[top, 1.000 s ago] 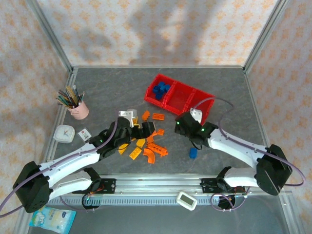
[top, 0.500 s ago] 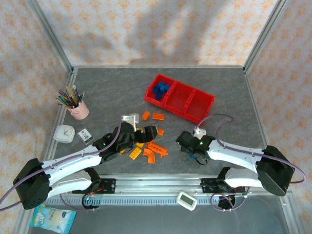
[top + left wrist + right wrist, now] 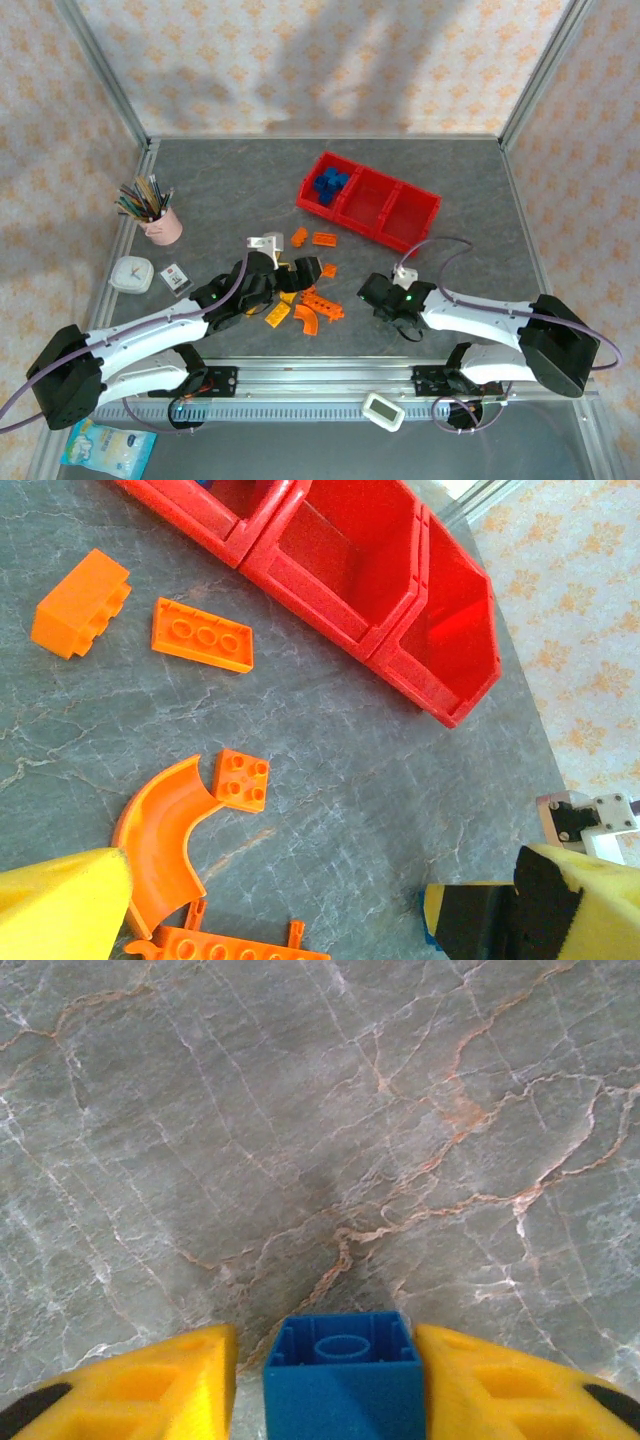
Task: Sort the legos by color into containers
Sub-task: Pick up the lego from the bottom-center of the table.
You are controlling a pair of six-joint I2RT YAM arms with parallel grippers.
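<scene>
My right gripper point(image 3: 325, 1380) has closed in on a blue lego point(image 3: 342, 1375) lying on the grey table. Its right finger is against the brick, and a thin sliver of table shows by the left finger. From above, this gripper point(image 3: 390, 306) is low near the front, right of the orange legos point(image 3: 310, 305). My left gripper point(image 3: 320, 910) stands wide open above an orange arch point(image 3: 165, 830), a small square brick point(image 3: 241, 779) and a long piece point(image 3: 230, 948), holding nothing. The red containers point(image 3: 375, 228) stand farther back, with blue legos point(image 3: 328, 183) in the left compartment.
A pink cup of pencils point(image 3: 160, 220), a white clock point(image 3: 130, 273) and a small card point(image 3: 173, 276) stand at the left. An orange block point(image 3: 80, 602) and a flat plate point(image 3: 201, 635) lie before the tray wall point(image 3: 330, 600). Metal rails frame the table.
My right gripper has come down and toward the front onto the blue lego and its fingers have closed in. The left arm edged forward over the orange pile, then held still.
</scene>
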